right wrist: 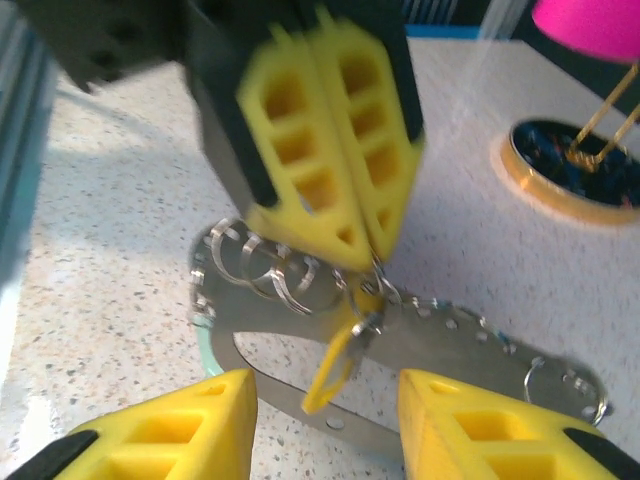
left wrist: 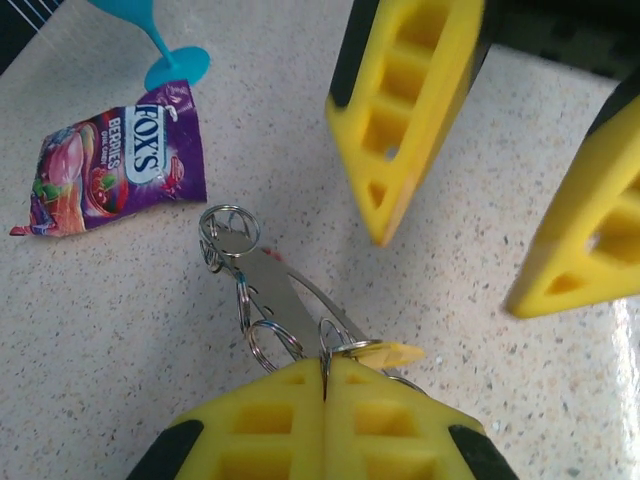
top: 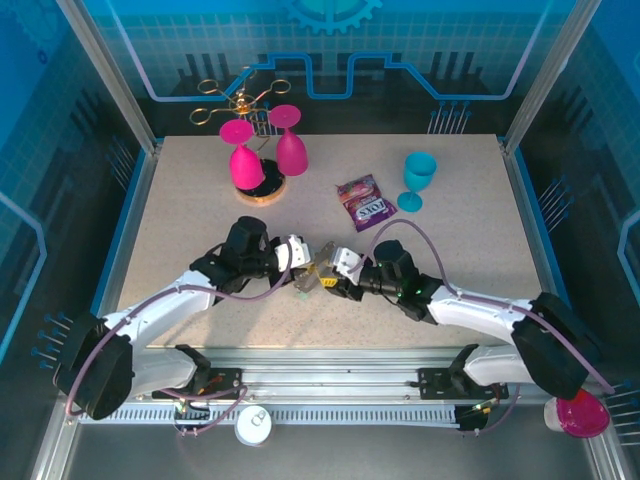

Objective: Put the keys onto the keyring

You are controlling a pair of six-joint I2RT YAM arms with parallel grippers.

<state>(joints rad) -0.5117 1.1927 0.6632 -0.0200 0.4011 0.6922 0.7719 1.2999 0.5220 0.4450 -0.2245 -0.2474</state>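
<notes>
- Left gripper (left wrist: 325, 375): fingers pressed together, clamped on a thin wire ring of the keyring (left wrist: 268, 292).
- Keyring hangs over mid-table, toward the near edge, between the two grippers. It is a flat silvery strip with several wire rings along it.
- Left wrist view: the strip runs from the pinch point up and left, and ends in a ring near the candy packet (left wrist: 110, 165) without touching it.
- The strip hangs above the table (top: 200, 210).
- Yellow piece (left wrist: 395, 352): right at the left fingertips, on the ring cluster. In the right wrist view it hangs as a thin yellow loop below the pinch. Cannot tell if it is one of the keys; I can't pick out separate keys in the bundle.
- Right gripper (right wrist: 325, 400): jaws apart, nothing clamped. It faces the left gripper tip to tip, with the strip and yellow loop showing in the gap between its fingers (right wrist: 170, 430). Contact with the strip is unclear.
- Teal goblet (top: 418, 178): upright, right of the packet, its base just beside the packet's corner.
- Two pink goblets (top: 246, 165): upside down at the gold wire rack (top: 240, 95), far left, well apart from the grippers.
</notes>
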